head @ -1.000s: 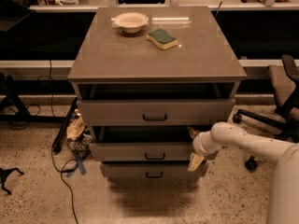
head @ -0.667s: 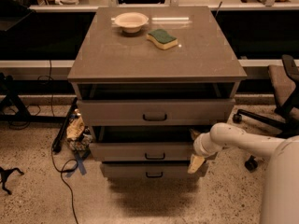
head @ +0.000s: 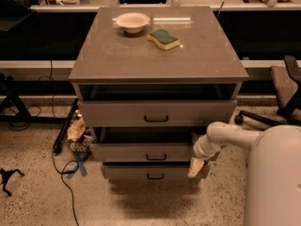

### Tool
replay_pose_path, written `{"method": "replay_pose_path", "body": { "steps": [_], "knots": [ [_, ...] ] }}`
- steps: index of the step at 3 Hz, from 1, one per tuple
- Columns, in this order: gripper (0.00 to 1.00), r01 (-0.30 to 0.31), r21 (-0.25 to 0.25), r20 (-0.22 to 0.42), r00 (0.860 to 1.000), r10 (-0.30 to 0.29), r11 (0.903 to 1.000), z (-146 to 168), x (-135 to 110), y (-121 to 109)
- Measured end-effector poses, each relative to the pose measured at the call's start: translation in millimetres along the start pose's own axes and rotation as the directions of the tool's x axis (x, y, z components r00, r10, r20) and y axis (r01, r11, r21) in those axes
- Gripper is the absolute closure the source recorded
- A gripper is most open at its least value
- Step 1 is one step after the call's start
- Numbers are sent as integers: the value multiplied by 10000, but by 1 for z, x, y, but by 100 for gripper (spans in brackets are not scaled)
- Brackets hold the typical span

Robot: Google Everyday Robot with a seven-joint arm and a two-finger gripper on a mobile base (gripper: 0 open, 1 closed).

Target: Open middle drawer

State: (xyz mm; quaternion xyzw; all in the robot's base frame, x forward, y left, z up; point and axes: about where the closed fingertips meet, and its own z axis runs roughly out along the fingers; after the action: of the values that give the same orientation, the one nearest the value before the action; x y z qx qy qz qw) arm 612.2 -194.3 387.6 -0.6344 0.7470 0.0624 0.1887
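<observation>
Three drawers are stacked in the grey cabinet (head: 155, 55). The middle drawer (head: 122, 152) is set below the top drawer (head: 117, 113), under the front edge, front run left-right, with a dark gap shown above it. The arm (head: 230, 135) is reached in past the front right corner, wrist dropped. The gripper (head: 196, 167) is held at the drawer front's right end, open. The black handle (head: 155, 157) is sited leftward, mid-front; a straight outward pull is judged needed.
</observation>
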Motion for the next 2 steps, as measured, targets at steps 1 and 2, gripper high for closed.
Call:
{"method": "replay_pose_path", "body": {
  "steps": [1,2],
  "knots": [
    [16,0,0,-1,10000,0,10000,-2,-1,0],
    [39,0,0,-1,10000,0,10000,-5,-2,-1]
  ]
}}
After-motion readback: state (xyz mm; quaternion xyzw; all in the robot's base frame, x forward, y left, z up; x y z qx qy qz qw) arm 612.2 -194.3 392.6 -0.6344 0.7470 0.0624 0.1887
